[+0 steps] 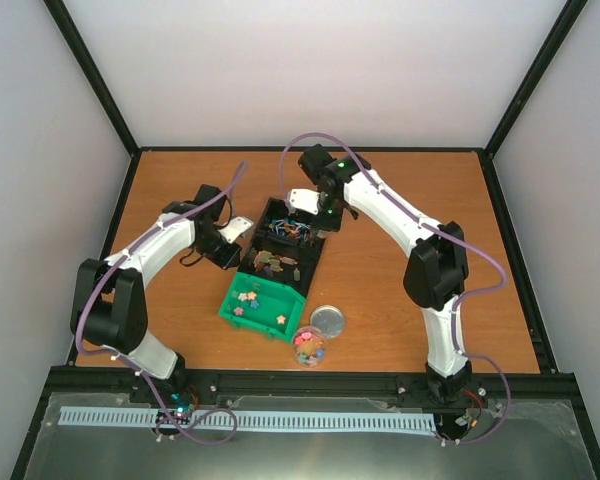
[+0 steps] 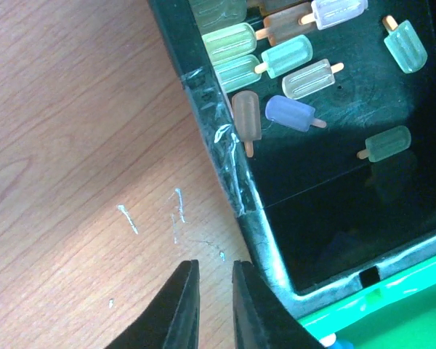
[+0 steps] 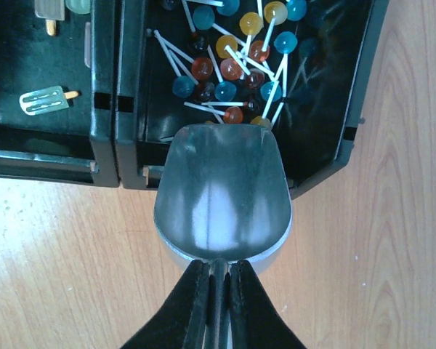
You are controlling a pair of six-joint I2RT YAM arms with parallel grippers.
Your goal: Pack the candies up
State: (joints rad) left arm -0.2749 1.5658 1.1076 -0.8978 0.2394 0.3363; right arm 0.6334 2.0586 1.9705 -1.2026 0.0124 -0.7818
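As the overhead view lays it out, the first entry is a wooden counter [image 1: 180,190] carrying a black tray [image 1: 263,222] with a green tray [image 1: 255,322] butted against its near end, the pair running in one slanting line from far right to near left. Next, the candies [image 1: 252,298]: small stars in mixed colours, loose on the green tray's floor, with more in a small jar [image 1: 308,348] near the front edge and a round silver lid [image 1: 328,320] just beside it. Of the arms, the left claw [image 1: 236,236] sits at the black tray's left flank and is the nearer to the stars. The right claw [image 1: 320,212] hangs over that tray's far end, so the stars lie toward the robot from it, along the line of the trays. Left wrist view: fingers [image 2: 185,309] drawn almost together, a slit of bare wood between them, nothing held. They are over the counter just outside the black tray's wall, with popsicle shapes [image 2: 291,113] inside it. Right wrist view: fingers [image 3: 196,305] clamped on the handle of a metal scoop [image 3: 221,193]. Its bowl is empty and its lip reaches over a compartment of lollipops [image 3: 236,65], not stars. Judgement: the scoop arm needs to come nearward to reach the green tray.
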